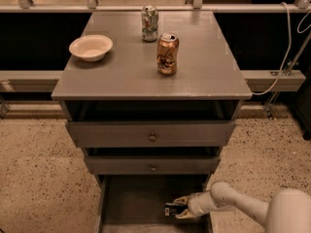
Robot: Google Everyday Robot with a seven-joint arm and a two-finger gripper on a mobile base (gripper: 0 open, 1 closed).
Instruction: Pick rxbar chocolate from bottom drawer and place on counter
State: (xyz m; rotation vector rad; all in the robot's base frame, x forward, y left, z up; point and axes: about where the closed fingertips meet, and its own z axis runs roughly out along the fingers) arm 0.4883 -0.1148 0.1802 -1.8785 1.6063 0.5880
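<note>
I have the gripper (179, 208) low in the bottom drawer (131, 203), right side, its fingers pinching the rxbar chocolate (169, 210).

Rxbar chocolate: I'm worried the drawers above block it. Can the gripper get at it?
Probably yes. The gripper is down inside the open bottom drawer, right at the rxbar chocolate, with nothing between them.

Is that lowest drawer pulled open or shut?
Open: the bottom drawer is pulled out, its grey floor showing, and the gripper reaches inside at the rxbar chocolate.
</note>
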